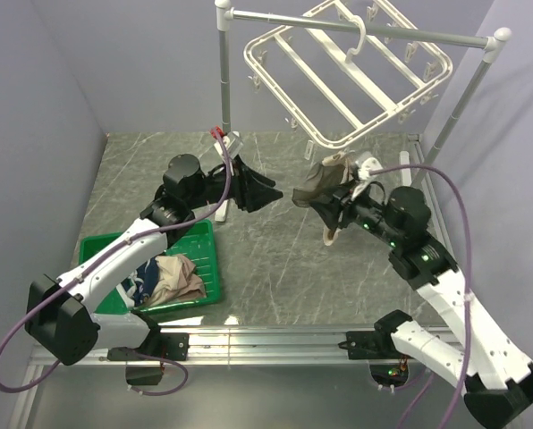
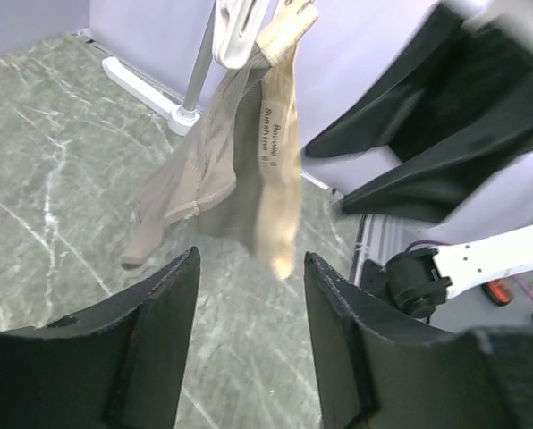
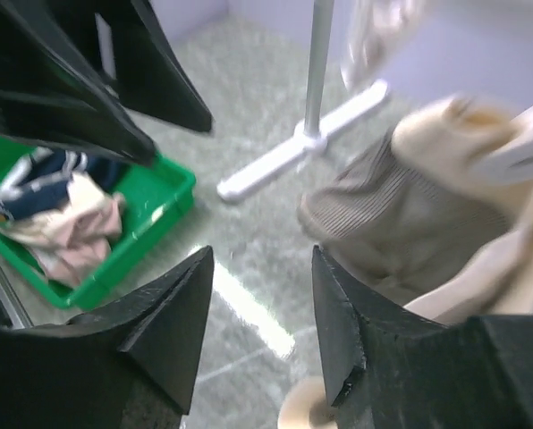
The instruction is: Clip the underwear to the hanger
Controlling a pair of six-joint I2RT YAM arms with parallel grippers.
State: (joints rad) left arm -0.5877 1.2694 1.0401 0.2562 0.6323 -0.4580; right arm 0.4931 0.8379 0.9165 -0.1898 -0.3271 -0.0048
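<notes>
The taupe underwear (image 1: pixel 323 181) hangs free above the floor, its beige waistband pinched in a white clip (image 2: pixel 241 29) under the near edge of the white hanger (image 1: pixel 347 71). In the left wrist view the underwear (image 2: pixel 217 170) dangles beyond my left gripper (image 2: pixel 249 268), which is open and holds nothing. My right gripper (image 3: pixel 262 268) is also open and empty, with the underwear (image 3: pixel 410 223) just past its right finger and a clip (image 3: pixel 517 152) on the waistband. From above, the left gripper (image 1: pixel 278 195) and right gripper (image 1: pixel 313 204) face each other on either side of the cloth.
A green bin (image 1: pixel 208 255) at the front left holds a navy garment and a pinkish-beige garment (image 1: pixel 173 279). The white pole rack (image 1: pixel 224 80) carries the hanger; its foot (image 3: pixel 302 152) lies on the marble floor behind the grippers.
</notes>
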